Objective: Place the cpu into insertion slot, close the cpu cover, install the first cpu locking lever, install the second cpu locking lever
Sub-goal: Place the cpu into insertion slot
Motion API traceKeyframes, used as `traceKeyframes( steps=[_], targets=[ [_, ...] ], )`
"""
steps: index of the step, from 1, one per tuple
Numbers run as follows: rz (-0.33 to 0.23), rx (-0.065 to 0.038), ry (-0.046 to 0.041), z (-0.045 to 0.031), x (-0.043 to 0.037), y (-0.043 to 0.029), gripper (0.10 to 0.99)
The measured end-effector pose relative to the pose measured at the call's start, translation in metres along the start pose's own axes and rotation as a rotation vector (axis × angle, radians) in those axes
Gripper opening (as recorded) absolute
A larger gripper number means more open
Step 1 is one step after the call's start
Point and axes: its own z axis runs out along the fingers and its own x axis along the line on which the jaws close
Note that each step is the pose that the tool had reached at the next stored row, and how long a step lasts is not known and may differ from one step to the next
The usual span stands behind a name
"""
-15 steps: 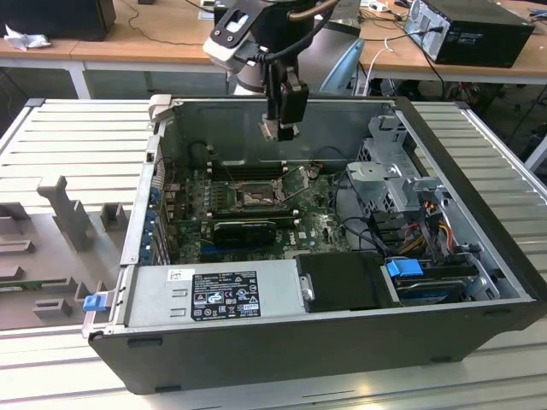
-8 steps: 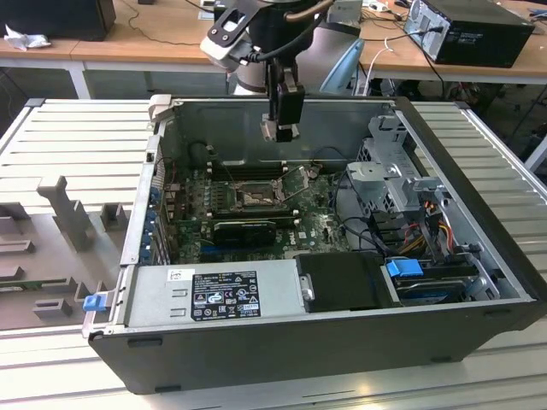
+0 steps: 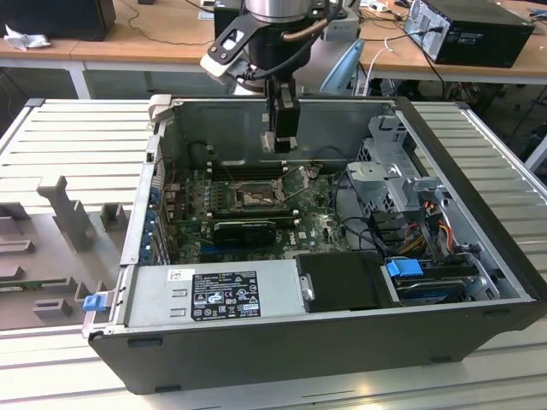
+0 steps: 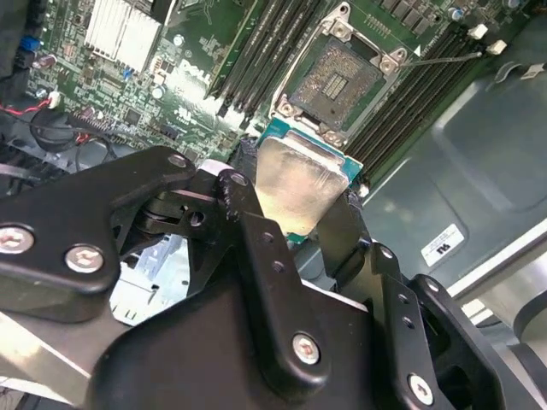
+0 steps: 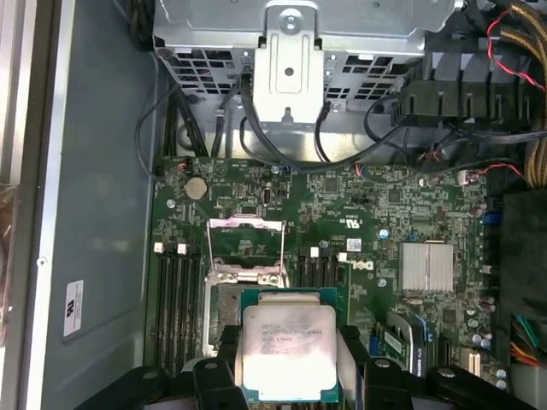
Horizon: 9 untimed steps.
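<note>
We see the gripper (image 3: 280, 143) hanging in the upper centre of the exterior view, inside the open pc case (image 3: 256, 350), above the green mobo (image 3: 329, 226). Its two black fingers (image 4: 246, 209) are clamped on the cpu (image 4: 297, 190), one on each of two opposite edges, w/ the silvery lid facing the cameras in both wrist views. The cpu is up in the air, not seated, and partly overlaps the insertion slot (image 5: 220, 309) in the first wrist view. That slot is bare, dark pin field exposed, approx mid-frame in the exterior view, just below the gripper. The cpu cover (image 5: 246, 242) is swung open at one edge of the slot. A thin locking lever (image 4: 444, 58) sticks out free beside it. The grey PSU (image 3: 214, 290) sits lower centre of the exterior view
</note>
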Motion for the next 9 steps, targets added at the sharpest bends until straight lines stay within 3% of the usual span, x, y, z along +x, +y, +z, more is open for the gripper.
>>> traceKeyframes(
  steps=[6, 9],
  targets=[
    [0.003, 0.001, -0.0002, 0.0128, 0.0013, -0.0010, 0.525],
    [0.004, 0.000, -0.0005, 0.0234, 0.0023, -0.0019, 0.525]
  ],
)
